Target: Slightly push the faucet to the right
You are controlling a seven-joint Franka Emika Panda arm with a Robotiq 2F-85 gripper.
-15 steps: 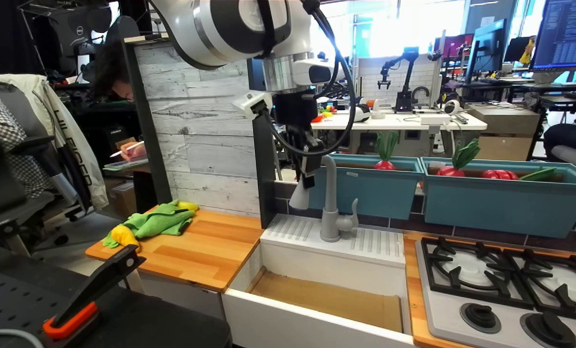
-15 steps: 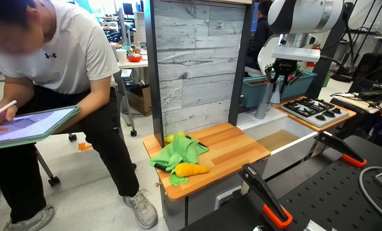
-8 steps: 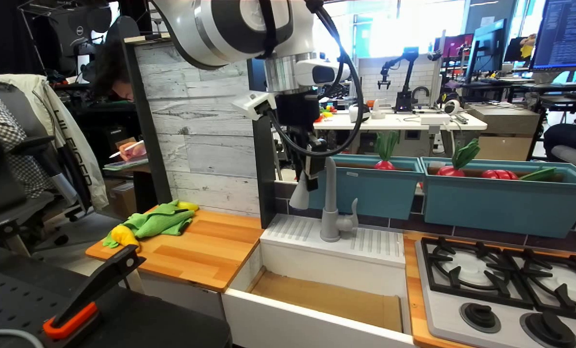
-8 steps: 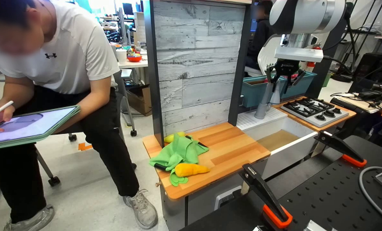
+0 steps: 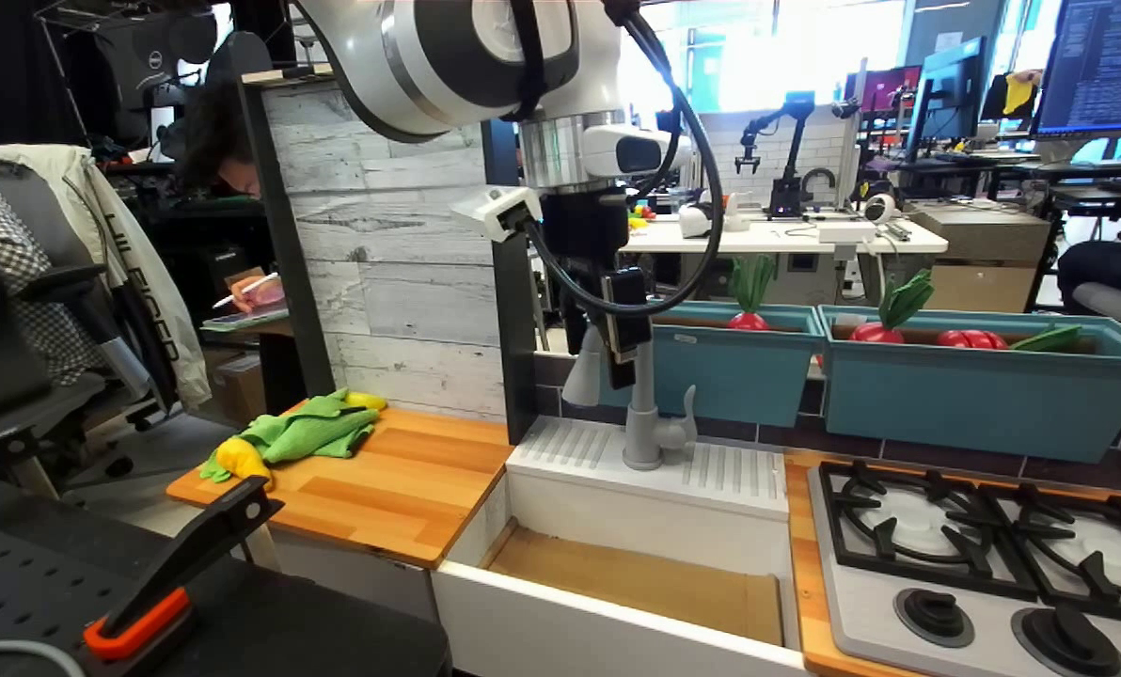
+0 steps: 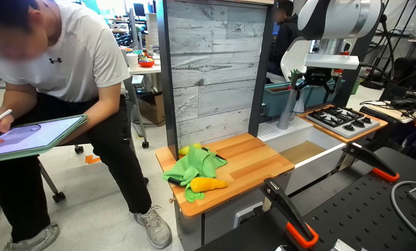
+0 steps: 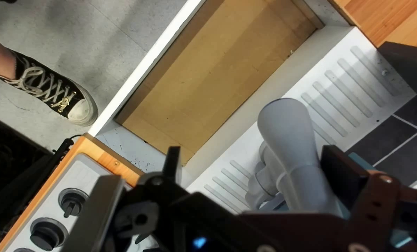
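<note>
The faucet (image 5: 643,434) is standing upright on the ridged white ledge (image 5: 739,477) behind the sink (image 5: 636,531), and it's pretty boxed in. The tool (image 7: 257,162) has its fingers (image 7: 343,171) spread wide: in the wrist view they're at 8 and 4 o'clock from the mouth of the spout (image 7: 289,140), which shows between them. The 4 o'clock one is right beside it, can't tell if it's touching.

Taking the faucet as clock center in an exterior view: its lever (image 5: 689,406) pokes up at 2, a teal planter (image 5: 739,376) sits behind between 1 and 2, another planter (image 5: 984,404) is at 3, both with red and green veg (image 5: 750,322) in them. A stove (image 5: 984,572) at 4, a plank panel (image 5: 391,254) at 10. Wooden table (image 5: 429,480) at 9, with a crumpled green cloth (image 5: 311,432) and something yellow-orange (image 5: 241,458) on it. A black cable (image 5: 714,202) off the arm (image 5: 485,66) also loops down across the tool in that view.

In an exterior view someone (image 6: 72,59) with a tablet (image 6: 37,136) sits around 10 o'clock from the table.
</note>
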